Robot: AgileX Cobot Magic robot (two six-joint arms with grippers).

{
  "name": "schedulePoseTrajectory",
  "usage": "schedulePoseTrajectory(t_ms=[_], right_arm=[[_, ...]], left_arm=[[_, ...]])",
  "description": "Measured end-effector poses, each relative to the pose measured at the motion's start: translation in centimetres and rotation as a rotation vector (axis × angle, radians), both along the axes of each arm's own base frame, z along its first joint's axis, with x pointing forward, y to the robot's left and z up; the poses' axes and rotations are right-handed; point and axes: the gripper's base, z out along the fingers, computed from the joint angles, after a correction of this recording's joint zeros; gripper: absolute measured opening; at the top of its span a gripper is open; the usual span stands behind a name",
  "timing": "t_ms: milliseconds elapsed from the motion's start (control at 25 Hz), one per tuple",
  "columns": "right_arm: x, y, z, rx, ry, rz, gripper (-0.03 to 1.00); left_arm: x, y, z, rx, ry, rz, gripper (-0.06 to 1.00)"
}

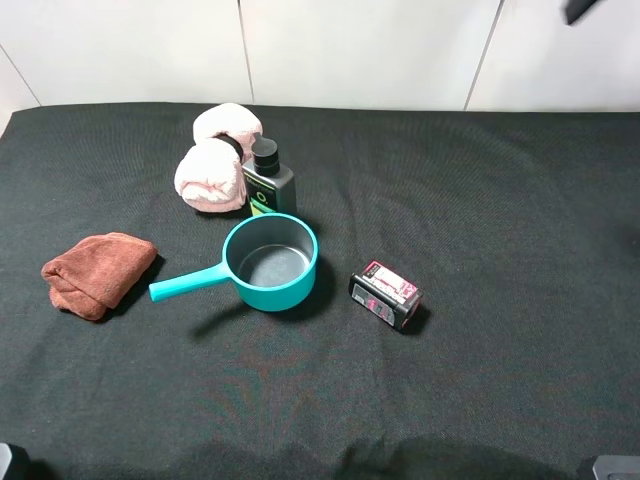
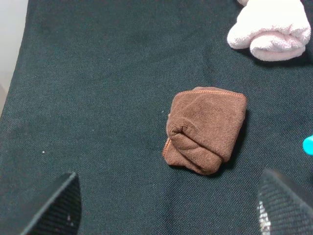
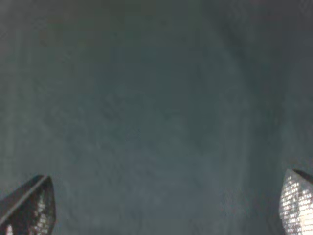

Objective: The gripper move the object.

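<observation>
The dark pump bottle [image 1: 267, 180] with its black pump top and lime-green label stands upright at the back of the black cloth. It is right beside a pink rolled towel [image 1: 215, 160] and just behind a teal saucepan [image 1: 271, 261]. My left gripper [image 2: 168, 215] is open and empty; it hovers over the cloth near a folded brown cloth [image 2: 205, 129]. My right gripper [image 3: 164, 210] is open and empty over bare, blurred black cloth. The bottle shows in neither wrist view. Both grippers are far from it.
The brown cloth [image 1: 97, 272] lies at the left. A black-and-pink box [image 1: 386, 294] lies right of the saucepan, whose handle [image 1: 187, 283] points left. The pink towel [image 2: 271, 29] and the handle tip [image 2: 308, 145] show in the left wrist view.
</observation>
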Motion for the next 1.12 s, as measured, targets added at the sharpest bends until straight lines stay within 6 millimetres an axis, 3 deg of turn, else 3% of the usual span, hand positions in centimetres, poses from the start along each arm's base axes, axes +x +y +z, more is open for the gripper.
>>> schedulePoseTrajectory(t_ms=[200,360,680,800,1120], right_arm=[[-5.9,-4.4,-0.2,-0.002,0.017,-0.161,0.69],[-11.0,-6.0,-0.4,-0.006,0.003,-0.271,0.69],[-18.9,-4.3,-1.1,-0.026,-0.086,-0.336,0.69],[-21.3,-3.3,-2.4,-0.024,-0.105,-0.336,0.69],[-25.1,-1.2,-5.7,-0.026,-0.195,-0.274,0.69]], left_arm=[[0.0,0.0,0.0,0.0,0.0,0.0,0.77],[0.0,0.0,0.0,0.0,0.0,0.0,0.77],[0.0,0.0,0.0,0.0,0.0,0.0,0.77],[0.0,0.0,0.0,0.0,0.0,0.0,0.77],[0.0,0.0,0.0,0.0,0.0,0.0,0.77]])
